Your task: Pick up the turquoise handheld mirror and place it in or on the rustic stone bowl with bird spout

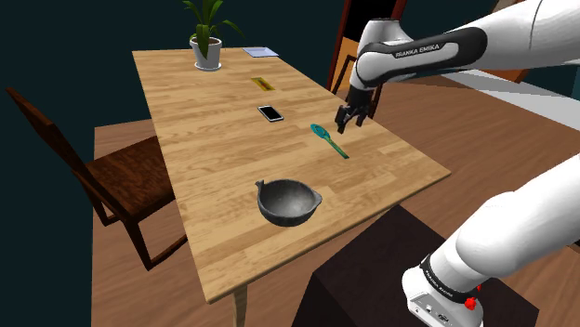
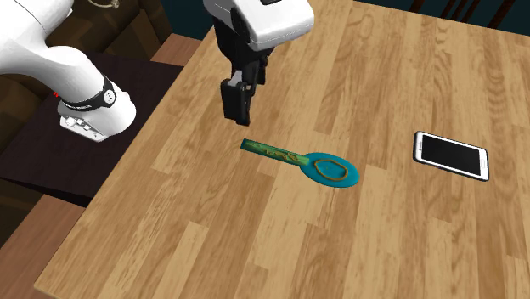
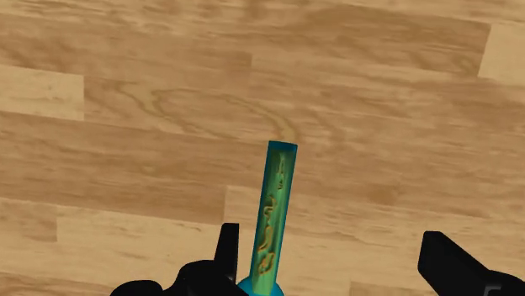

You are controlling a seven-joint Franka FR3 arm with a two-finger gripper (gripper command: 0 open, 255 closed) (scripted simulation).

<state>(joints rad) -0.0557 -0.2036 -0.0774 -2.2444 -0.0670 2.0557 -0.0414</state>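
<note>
Turquoise handheld mirror [image 2: 299, 160] lying flat on worktop [image 2: 212, 242], looking light, stiff, maybe breakable. Open tool [image 2: 233, 110] hanging near handle [image 3: 274, 214] end; pinching thin handle looking safest.

We can read one brand name: white capitals spelling FRANKA EMIKA run along the black link [image 1: 423, 48] of the white arm, in the upper right of the shoulder view. On the black ring [image 1: 446, 279] near the arm's base, at the lower right of that view, we see a short line of white lettering too small to read. A similar black band [image 2: 89, 100] at the upper left of the second exterior view carries faint white marks that we cannot make out. The handle of the turquoise handheld mirror [image 3: 273, 219] bears golden-brown squiggles, which we read as ornament rather than letters.
</note>
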